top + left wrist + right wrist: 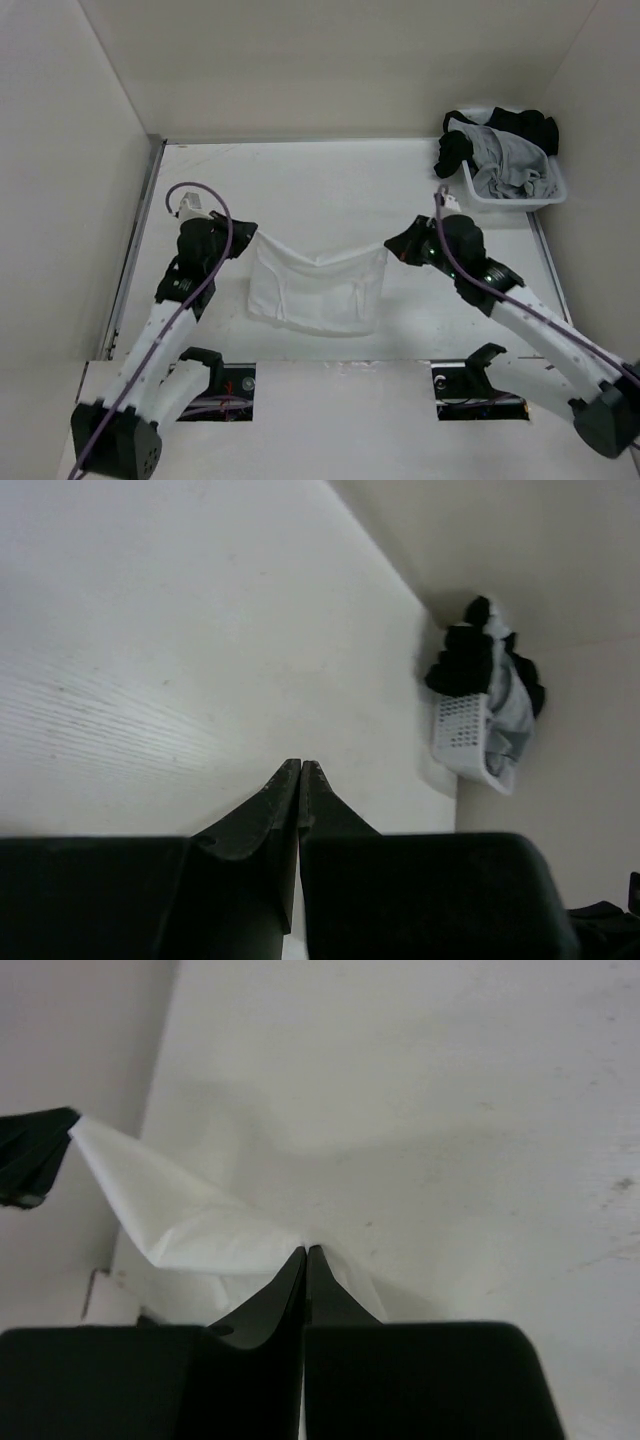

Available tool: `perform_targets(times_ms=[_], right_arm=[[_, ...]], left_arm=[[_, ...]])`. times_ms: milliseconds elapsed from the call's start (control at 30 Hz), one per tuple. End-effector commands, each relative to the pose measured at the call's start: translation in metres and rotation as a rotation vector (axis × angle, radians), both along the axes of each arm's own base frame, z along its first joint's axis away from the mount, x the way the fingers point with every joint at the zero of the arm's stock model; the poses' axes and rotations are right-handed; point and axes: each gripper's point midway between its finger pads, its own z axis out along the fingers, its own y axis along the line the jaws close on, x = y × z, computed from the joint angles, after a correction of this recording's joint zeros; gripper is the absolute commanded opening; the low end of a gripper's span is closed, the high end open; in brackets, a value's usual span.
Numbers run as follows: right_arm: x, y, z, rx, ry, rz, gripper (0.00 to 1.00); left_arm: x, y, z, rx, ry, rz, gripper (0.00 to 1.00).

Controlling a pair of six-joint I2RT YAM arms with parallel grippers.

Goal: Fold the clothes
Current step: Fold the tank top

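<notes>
"Top external first: how much room is there round the white top (pixel 318 290)?" asks Ana.

"Open table (pixel 330 180) runs from it to the back wall (pixel 350 60)," says Ben. "The left wall (pixel 70 200) stands close beside the left arm. The basket (pixel 515 192), with a grey garment (pixel 505 160) and black garments (pixel 520 125), sits in the far right corner, well apart from the cloth. The top's lower edge lies near the table's near edge."

"Who holds it?"

"The left gripper (pixel 247 233) has one upper corner and the right gripper (pixel 390 245) the other. The upper edge sags between them and the rest drapes down onto the table."

"Do the wrist views add anything?"

"The right wrist view shows its fingers (pixel 290 1290) pressed together on a pinch of white fabric. From there the cloth stretches leftward to the other gripper's dark tip. The left wrist view shows its fingers (pixel 280 805) together too, but no clear cloth at the tips, only table and the basket beyond. That grip shows from above and from the right wrist."
</notes>
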Motion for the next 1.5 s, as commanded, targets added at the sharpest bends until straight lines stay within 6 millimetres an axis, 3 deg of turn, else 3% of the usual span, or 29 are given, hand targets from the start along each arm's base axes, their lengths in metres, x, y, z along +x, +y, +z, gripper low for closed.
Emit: perform_targets(times_ms=[0,133,267,400,500,667,933,1100,1300,1400,1467], right_arm=[[0.051,0.004,-0.018,-0.001,0.01,-0.015,0.01],[0.121,0.008,-0.053,0.022,0.097,-0.039,0.0],[0.172,0.004,-0.075,0.029,0.151,-0.067,0.0],[0.188,-0.012,-0.083,0.038,0.17,-0.105,0.0],[0.171,-0.016,-0.08,0.044,0.151,-0.106,0.0],[0.127,-0.028,-0.085,0.067,0.137,-0.128,0.0],[0.06,-0.032,-0.11,0.049,0.161,-0.116,0.0],[0.022,-0.04,-0.129,0.032,0.197,-0.144,0.0],[-0.021,-0.019,-0.159,0.052,0.296,-0.092,0.02],[-0.028,-0.021,-0.175,0.017,0.331,-0.121,0.06],[-0.029,-0.023,-0.178,0.005,0.342,-0.137,0.15]], left_arm=[[0.04,0.005,-0.034,0.015,0.044,0.038,0.01],[0.104,0.004,-0.067,-0.027,0.106,0.089,0.01],[0.152,0.001,-0.093,-0.053,0.158,0.109,0.01],[0.167,0.0,-0.099,-0.07,0.17,0.116,0.01],[0.151,0.001,-0.097,-0.065,0.152,0.109,0.01],[0.1,0.007,-0.105,-0.052,0.132,0.108,0.01],[0.041,0.005,-0.117,-0.07,0.122,0.055,0.01],[0.015,0.005,-0.123,-0.063,0.107,0.034,0.01],[-0.005,0.013,-0.165,-0.035,0.192,0.053,0.03],[-0.01,0.014,-0.175,-0.04,0.212,0.053,0.1],[-0.011,0.017,-0.176,-0.042,0.211,0.061,0.2]])
